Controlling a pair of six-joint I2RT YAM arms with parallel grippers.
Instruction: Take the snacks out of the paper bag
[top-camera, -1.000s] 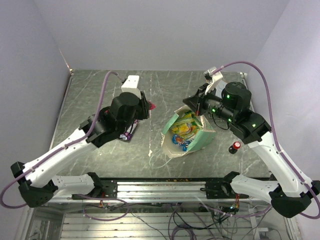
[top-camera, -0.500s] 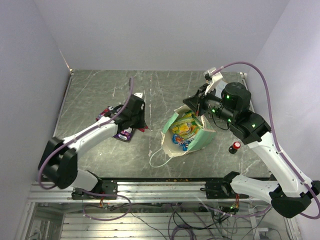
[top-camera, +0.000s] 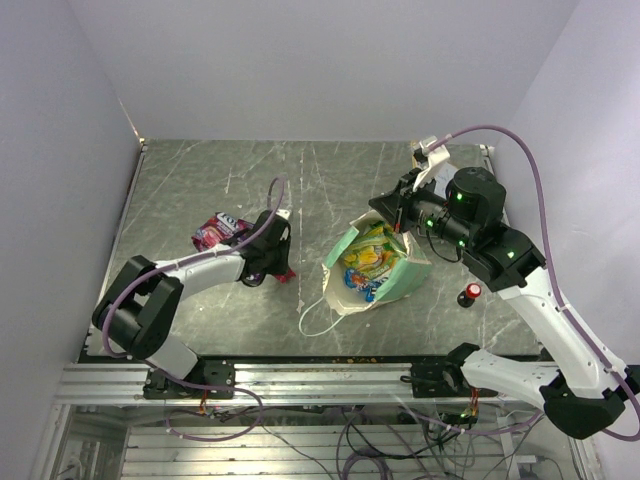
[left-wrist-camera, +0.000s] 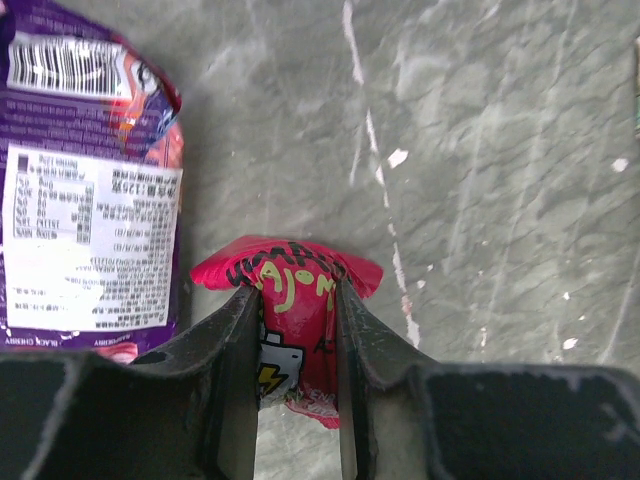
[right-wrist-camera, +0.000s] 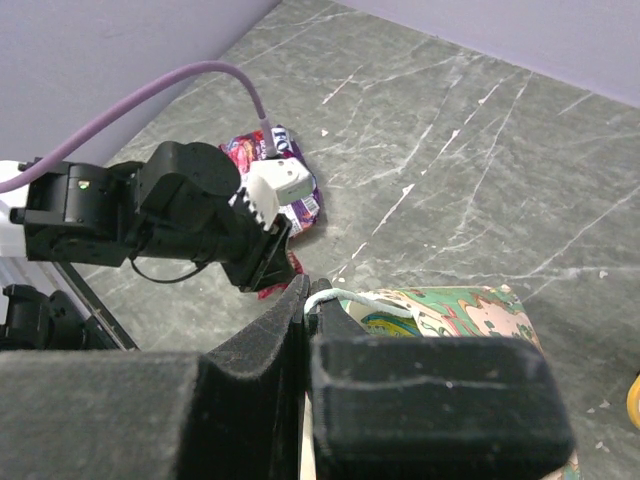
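Left end effector (left-wrist-camera: 295, 288) sits low over the tabletop (top-camera: 200, 180), its jaws partly closed and pinching a red packet (left-wrist-camera: 290, 262) between them. A purple packet (left-wrist-camera: 85, 200) lies flat just beside it. Whether the red packet already rests on the surface I cannot tell.

Right end effector (right-wrist-camera: 308, 300) is fully closed on the white string handle (right-wrist-camera: 350, 297) of the paper bag (top-camera: 410, 272), which lies tilted at mid-tabletop with its mouth held open. Many snacks (top-camera: 365, 258) are inside it.

Likely troubles from here:

1. The glossy red packet may cling to 1 finger when the jaws part, then ride along with the arm instead of staying down.
2. The left arm, turning toward the bag, could sweep the purple packet sideways.
3. The right grip has only a thin string, so a nudge from the left arm entering the mouth might pull the string free. The light bag would then fold shut or tip.
4. Reaching too deep could catch the paper wall with a packet and tear or drag it.
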